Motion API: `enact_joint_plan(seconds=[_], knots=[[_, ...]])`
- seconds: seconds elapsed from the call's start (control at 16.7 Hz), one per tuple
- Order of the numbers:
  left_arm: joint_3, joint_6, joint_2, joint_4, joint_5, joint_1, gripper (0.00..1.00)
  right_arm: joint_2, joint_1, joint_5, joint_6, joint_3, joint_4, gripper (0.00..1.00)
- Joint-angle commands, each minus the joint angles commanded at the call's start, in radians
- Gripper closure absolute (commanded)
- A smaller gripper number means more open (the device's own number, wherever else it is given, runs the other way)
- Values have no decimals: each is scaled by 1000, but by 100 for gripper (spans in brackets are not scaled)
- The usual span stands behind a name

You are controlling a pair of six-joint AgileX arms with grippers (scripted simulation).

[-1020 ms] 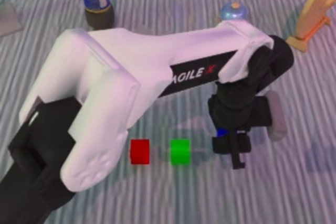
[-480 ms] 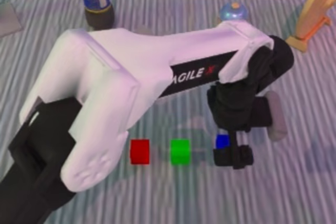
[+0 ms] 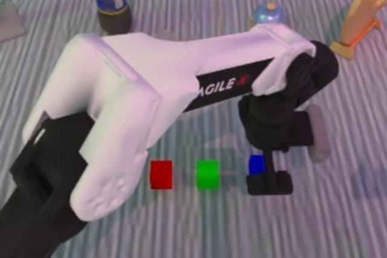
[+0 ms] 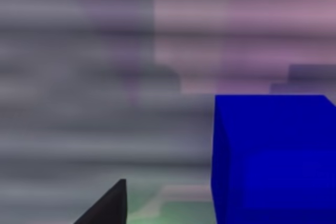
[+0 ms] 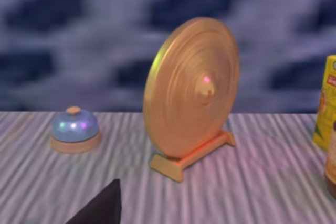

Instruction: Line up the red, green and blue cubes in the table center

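Much of the striped grey table (image 3: 338,222) is lying hidden under the big white left arm, which is reaching across from the near left corner and covering the surface behind the small glossy green cube (image 3: 207,174). The left tool (image 3: 268,182) is hanging black and hard to read from above; its fingers are merging into one dark bar, standing apart with the blue cube between them. In the left wrist view only one dark fingertip (image 4: 107,208) is showing at the frame's edge, and the small glossy blue cube (image 4: 273,158) is being cut off by the frame.

From above, the blue cube (image 3: 256,164) is resting on the table to the right of the green cube, partly tucked under the black wrist, between the left tool's open fingers. The small glossy red cube (image 3: 161,174) is sitting to the left of the green cube, the three forming a rough row.

The right arm is parked out of the top view; its wrist camera is facing a round golden disc on a stand (image 5: 191,90) and a small blue-domed bell (image 5: 74,128), with one dark fingertip (image 5: 102,208) barely showing, so I cannot tell how the right tool stands.
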Motion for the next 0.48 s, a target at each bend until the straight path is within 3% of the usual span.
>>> enact_joint_plan(seconds=[0.48], knots=[[220,-2,-25,-247,0,19,0,0,0,0,0,0,0,0]])
